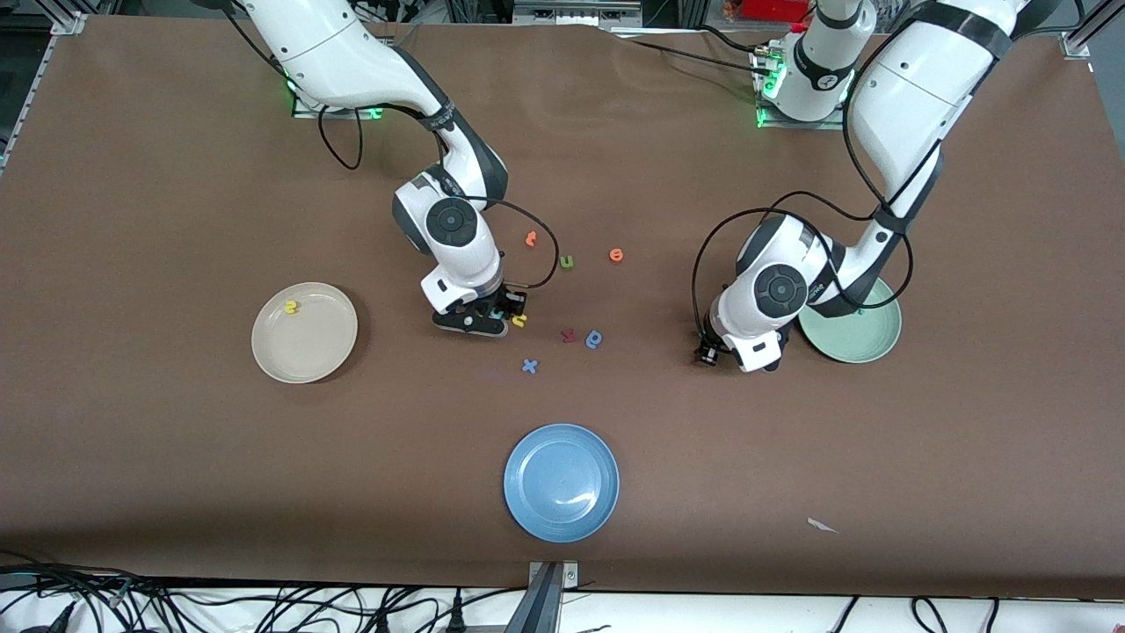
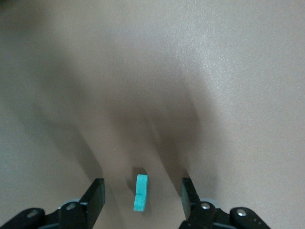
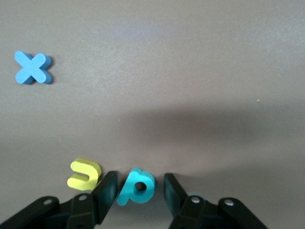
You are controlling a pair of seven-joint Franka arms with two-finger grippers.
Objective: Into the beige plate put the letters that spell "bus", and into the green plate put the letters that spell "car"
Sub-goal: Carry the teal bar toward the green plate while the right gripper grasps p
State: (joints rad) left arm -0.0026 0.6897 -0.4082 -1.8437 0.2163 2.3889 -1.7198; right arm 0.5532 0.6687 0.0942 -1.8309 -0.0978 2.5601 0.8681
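My right gripper point(image 1: 501, 313) point(image 3: 138, 185) is down at the table, open, with the teal b point(image 3: 137, 186) lying flat between its fingers. The yellow u point(image 3: 85, 173) point(image 1: 519, 321) lies just outside one finger. The beige plate point(image 1: 308, 347) holds a yellow s point(image 1: 291, 307). My left gripper point(image 1: 707, 353) point(image 2: 143, 190) is low over the table beside the green plate point(image 1: 857, 343), open. A small thin teal letter point(image 2: 141, 192) stands on edge between its fingers, touching neither; which letter it is does not show. The left arm covers part of the green plate.
A blue x point(image 1: 529, 366) point(image 3: 32, 67), a dark red letter point(image 1: 569, 335) and a blue round letter point(image 1: 594, 338) lie mid-table. Two orange letters point(image 1: 531, 238) point(image 1: 616, 255) and an olive u point(image 1: 567, 262) lie nearer the robots. A blue plate point(image 1: 562, 482) sits near the front edge.
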